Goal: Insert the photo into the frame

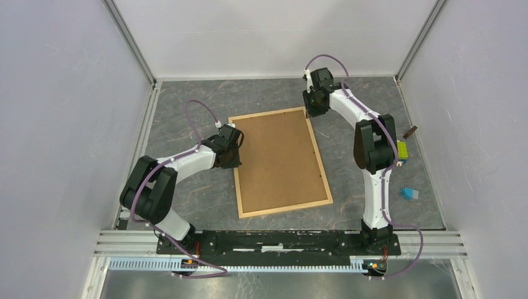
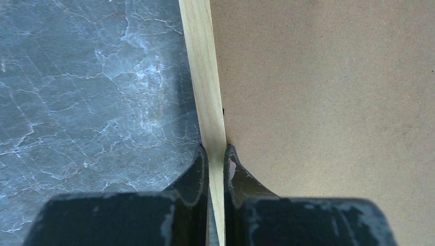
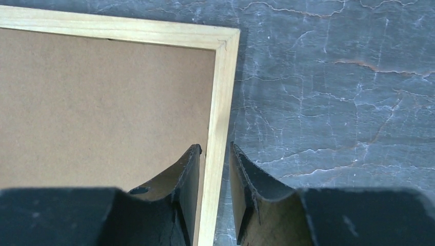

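The frame of thin light wood lies flat in the middle of the table, with the plain brown backing board filling it. The photo is hidden; no sunflower print shows in any view. My left gripper is shut on the frame's left rail, one finger outside on the table and the other inside over the board. My right gripper straddles the right rail near the far right corner, slightly open, with a thin gap on each side of the rail.
A yellow-green block, a small blue piece and a small brown piece lie at the table's right edge, beside the right arm. White walls enclose the grey marbled table on three sides.
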Robot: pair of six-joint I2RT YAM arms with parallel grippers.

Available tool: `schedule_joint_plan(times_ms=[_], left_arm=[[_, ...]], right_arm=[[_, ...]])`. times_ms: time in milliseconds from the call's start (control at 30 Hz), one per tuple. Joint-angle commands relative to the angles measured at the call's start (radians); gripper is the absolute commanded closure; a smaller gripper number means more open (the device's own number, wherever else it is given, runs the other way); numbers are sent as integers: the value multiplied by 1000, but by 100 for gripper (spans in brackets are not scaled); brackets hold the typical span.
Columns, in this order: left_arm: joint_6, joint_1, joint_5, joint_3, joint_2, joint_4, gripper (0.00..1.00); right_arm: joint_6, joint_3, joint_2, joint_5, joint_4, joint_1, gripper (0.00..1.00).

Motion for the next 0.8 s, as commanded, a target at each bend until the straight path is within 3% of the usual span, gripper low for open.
schedule_joint_plan(times_ms=[0,333,467,767], left_arm=[[-18,-30,56,-65,5,-64,98],[-44,-30,35,-37,46,-83,98],[-38,-30,41,-39,50,-79,98],[-31,-29,36,-44,41,-77,98]], right_arm=[[-25,4,-33,96,-16,24,67],[12,-164,-91,139,-1,40,67],[1,-158,-78,133,-2,39,72],[17,-84,-81,103,-5,22,67]])
